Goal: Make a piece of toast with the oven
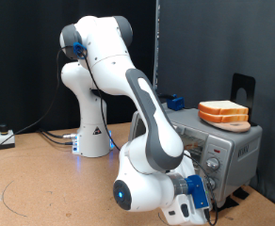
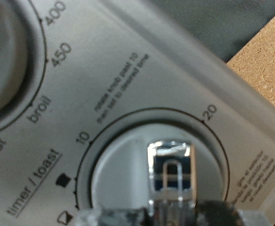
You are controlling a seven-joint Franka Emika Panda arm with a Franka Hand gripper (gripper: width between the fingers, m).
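The silver-grey oven (image 1: 234, 141) stands at the exterior view's right, with my arm bent low in front of it. My gripper (image 1: 203, 188) is pressed against the oven's knob panel. In the wrist view the round timer/toast knob (image 2: 128, 160) fills the frame below the temperature dial (image 2: 6, 47). The knob's chrome ridge (image 2: 169, 169) runs down between my two dark fingertips, and my gripper (image 2: 172, 212) is shut on it. The piece of toast is out of view; the oven's door and inside are partly hidden behind my arm.
A thick stack of bread slices (image 1: 223, 113) lies on the oven's roof. A black stand (image 1: 243, 87) rises behind it. Cables (image 1: 43, 137) and a small box (image 1: 3, 137) lie on the wooden table at the exterior view's left.
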